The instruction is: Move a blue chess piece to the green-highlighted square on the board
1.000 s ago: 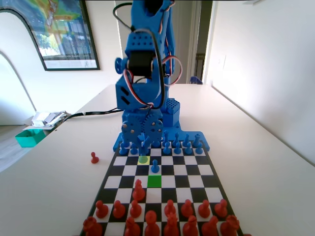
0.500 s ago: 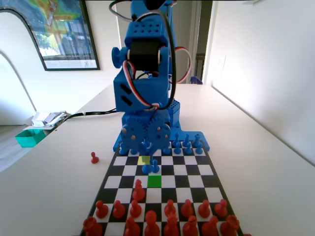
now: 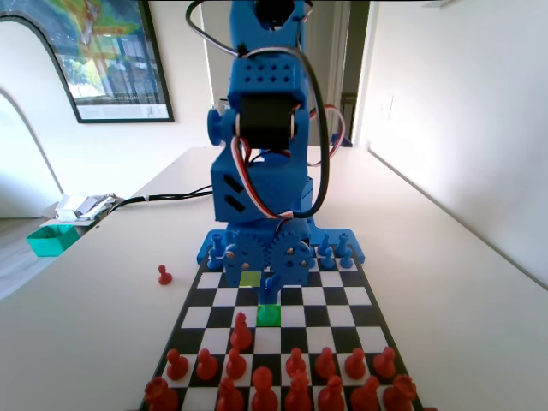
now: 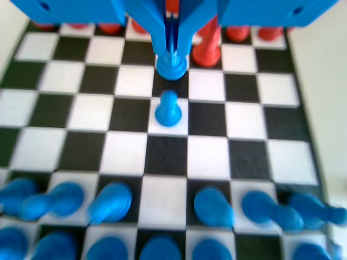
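Now, item by item, operator, against the pictures from a second and half a second back.

Pincer (image 4: 172, 60): you have brought it forward from the back rows, where it hung over the yellow-tinted square (image 3: 250, 277) a second ago. It now hangs over the green-highlighted square (image 3: 268, 315). Its jaws are closed on the blue chess piece (image 4: 172, 65), pinched at the upper part with the round base showing below the tips.

Blue chess piece: carried, no longer on the yellow-tinted square, which now lies bare. In the fixed view the piece (image 3: 269, 291) sits directly above the green square. Whether its base touches the board (image 3: 342, 317) or hangs just above it, you cannot tell; the wrist view is soft with blur.

Blue pawn (image 4: 168, 110): stands on a white square just behind the carried piece in the wrist view, unmoved, close but apart from it.

Red pieces (image 3: 242, 332): the nearest stands just left of the green square in the fixed view. In the wrist view a red piece (image 4: 207, 46) stands just right of the jaws.

Stray red pawn (image 3: 164, 275): on the table, left of the board, unchanged.

Standing of the task: the carry looks all but done. What remains, by judgement, is for you to lower, let go, and lift away without brushing the pawn behind or the red piece beside.
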You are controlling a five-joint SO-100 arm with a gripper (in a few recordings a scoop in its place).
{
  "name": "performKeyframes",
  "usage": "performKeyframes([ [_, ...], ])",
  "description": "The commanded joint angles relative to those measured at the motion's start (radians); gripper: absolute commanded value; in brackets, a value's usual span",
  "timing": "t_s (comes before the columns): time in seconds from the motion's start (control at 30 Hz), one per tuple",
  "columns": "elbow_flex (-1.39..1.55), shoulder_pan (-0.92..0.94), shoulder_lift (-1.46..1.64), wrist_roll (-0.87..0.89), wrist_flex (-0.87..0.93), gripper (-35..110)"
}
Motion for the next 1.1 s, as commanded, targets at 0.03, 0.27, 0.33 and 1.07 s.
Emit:
performKeyframes([
  [0.03,0.026,0.002,0.026,-0.015,-0.028,1],
  [0.27,0.067,0.005,0.025,-0.031,-0.061,1],
  [0.33,0.072,0.005,0.025,-0.031,-0.063,1],
  [1.07,0.015,0.014,0.107,0.049,0.002,14],
])
